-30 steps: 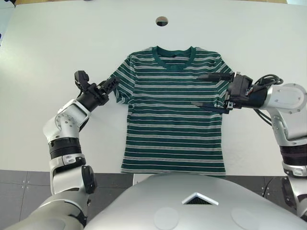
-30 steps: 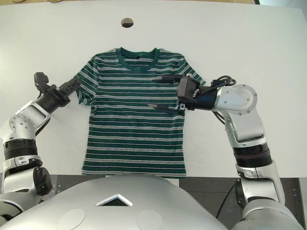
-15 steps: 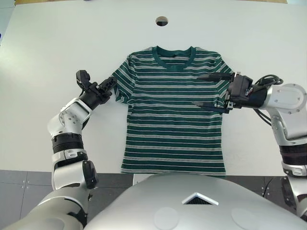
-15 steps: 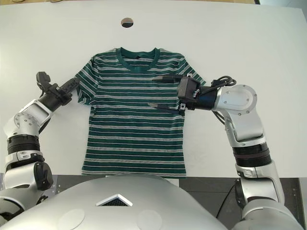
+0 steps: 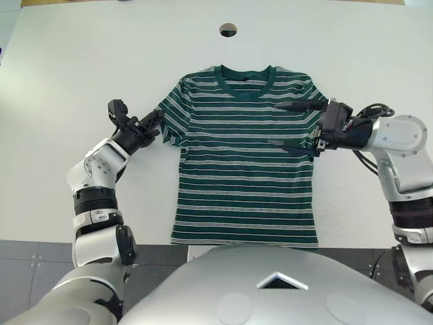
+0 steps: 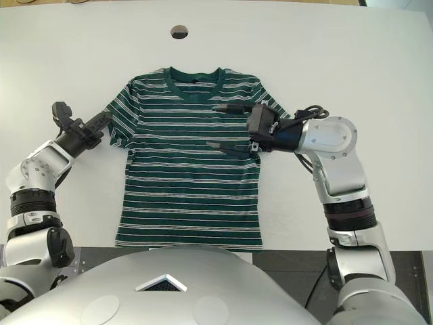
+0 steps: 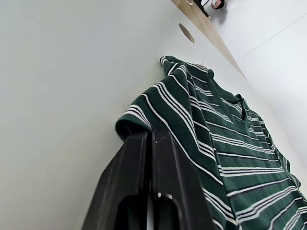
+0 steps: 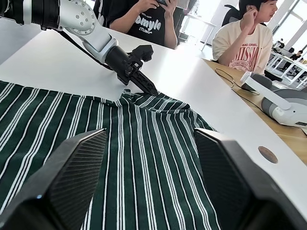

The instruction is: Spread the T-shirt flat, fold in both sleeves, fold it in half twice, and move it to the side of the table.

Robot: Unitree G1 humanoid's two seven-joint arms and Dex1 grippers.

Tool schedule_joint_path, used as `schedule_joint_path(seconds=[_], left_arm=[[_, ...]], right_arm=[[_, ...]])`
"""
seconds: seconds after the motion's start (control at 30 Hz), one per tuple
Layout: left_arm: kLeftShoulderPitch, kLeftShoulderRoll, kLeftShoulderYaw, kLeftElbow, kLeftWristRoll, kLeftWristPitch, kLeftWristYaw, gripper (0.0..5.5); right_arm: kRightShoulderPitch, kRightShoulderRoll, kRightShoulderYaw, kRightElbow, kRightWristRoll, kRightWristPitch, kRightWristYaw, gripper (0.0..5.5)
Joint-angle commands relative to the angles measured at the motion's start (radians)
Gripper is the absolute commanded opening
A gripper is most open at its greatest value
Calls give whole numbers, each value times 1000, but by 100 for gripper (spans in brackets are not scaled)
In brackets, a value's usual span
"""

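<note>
L pincer (image 5: 154, 120) is sitting at the hem of the L sleeve (image 5: 172, 118). Its fingers are together & seemingly clamping the hem edge, and in the L wrist view the cloth is bunching right at the tips. R pincer (image 5: 274, 123) is hovering over the R chest area of the T-shirt (image 5: 237, 183), fingers wide apart, gripping nothing.

Progress, as we're judging it:
- The T-shirt is lying flat, collar away from us, approx. mid-counter, so the spreading is looking done.
- The R sleeve is sticking out at the shoulder, partly under the R pincer, so we're taking it as not yet folded in.
- The L sleeve is sticking out to the side, not yet folded; that's the step we're working on.
- Both half-folds & the move to the side are waiting.

The counter (image 5: 81, 61) is looking plain white & matte, w/ a round hole (image 5: 228, 30) beyond the collar. Grey floor tiles (image 5: 27, 257) are showing past the near edge. Beyond the counter, a wooden desk (image 8: 292, 132) is carrying a white-grey device (image 8: 283, 103).
</note>
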Motion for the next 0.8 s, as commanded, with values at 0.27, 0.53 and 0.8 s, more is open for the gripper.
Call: schedule_joint_path(seconds=[0.27,0.53,0.8], left_arm=[[81,46,-8,-104,4,124,-51,14],[99,76,15,-184,-22,164,-78,14],[89,95,61,-256,-58,201,-77,14]], right_arm=[[-19,20,4,19,-18,-25,-2,334],[-28,48,15,55,-33,-51,-9,334],[-37,62,23,70,-39,-62,-7,334]])
